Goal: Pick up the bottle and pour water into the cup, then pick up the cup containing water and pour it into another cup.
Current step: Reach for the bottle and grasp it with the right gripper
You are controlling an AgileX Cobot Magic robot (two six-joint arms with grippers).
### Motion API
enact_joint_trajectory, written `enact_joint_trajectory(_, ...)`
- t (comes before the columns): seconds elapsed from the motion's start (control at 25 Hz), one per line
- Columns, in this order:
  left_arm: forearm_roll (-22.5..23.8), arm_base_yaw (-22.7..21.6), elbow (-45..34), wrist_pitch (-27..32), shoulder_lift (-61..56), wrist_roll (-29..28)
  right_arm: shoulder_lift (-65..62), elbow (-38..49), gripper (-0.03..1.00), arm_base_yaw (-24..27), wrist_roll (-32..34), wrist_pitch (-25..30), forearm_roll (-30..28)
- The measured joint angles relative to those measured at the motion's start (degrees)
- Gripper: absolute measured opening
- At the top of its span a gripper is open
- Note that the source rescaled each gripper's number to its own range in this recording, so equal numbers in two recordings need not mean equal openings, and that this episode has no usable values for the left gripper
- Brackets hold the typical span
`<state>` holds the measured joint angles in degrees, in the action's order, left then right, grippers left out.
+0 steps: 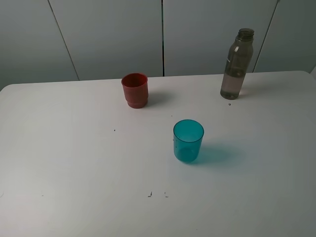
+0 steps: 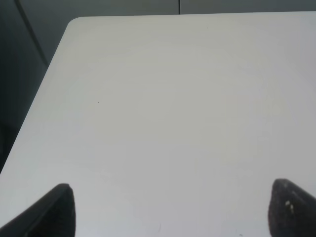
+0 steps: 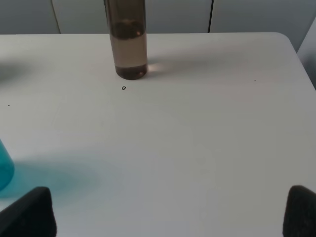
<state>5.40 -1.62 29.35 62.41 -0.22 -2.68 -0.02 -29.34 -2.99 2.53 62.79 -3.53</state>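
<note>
The smoky grey-brown bottle (image 1: 237,63) stands upright at the back right of the white table (image 1: 74,173), uncapped, with a little water in it. Its lower part shows in the right wrist view (image 3: 128,44). The teal tumbler (image 1: 188,140) stands near the table's middle; its edge shows in the right wrist view (image 3: 5,168). The red cup (image 1: 135,90) stands at the back, left of centre. Neither arm shows in the exterior view. My left gripper (image 2: 170,210) is open over bare table. My right gripper (image 3: 170,212) is open and empty, short of the bottle.
Grey wall panels (image 1: 113,34) run behind the table's back edge. The table's rounded far corners show in the wrist views, one in the left wrist view (image 2: 74,22) and one in the right wrist view (image 3: 286,37). Small dark specks (image 1: 149,194) lie on the tabletop.
</note>
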Motion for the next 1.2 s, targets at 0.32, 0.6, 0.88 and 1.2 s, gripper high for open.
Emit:
enact_joint_trajectory(0.32,0.0,0.0,0.0,0.0,0.0,0.0,0.0,0.0,1.00,0.0,0.0,0.0,0.0)
enact_joint_trajectory(0.6,0.0,0.0,0.0,0.0,0.0,0.0,0.0,0.0,1.00,0.0,0.0,0.0,0.5)
enact_joint_trajectory(0.88,0.0,0.0,0.0,0.0,0.0,0.0,10.1,-4.7,1.00,0.0,0.0,-5.3,1.0)
enact_joint_trajectory(1.2,0.0,0.0,0.0,0.0,0.0,0.0,31.7,-8.1,1.00,0.0,0.0,-26.9,1.6)
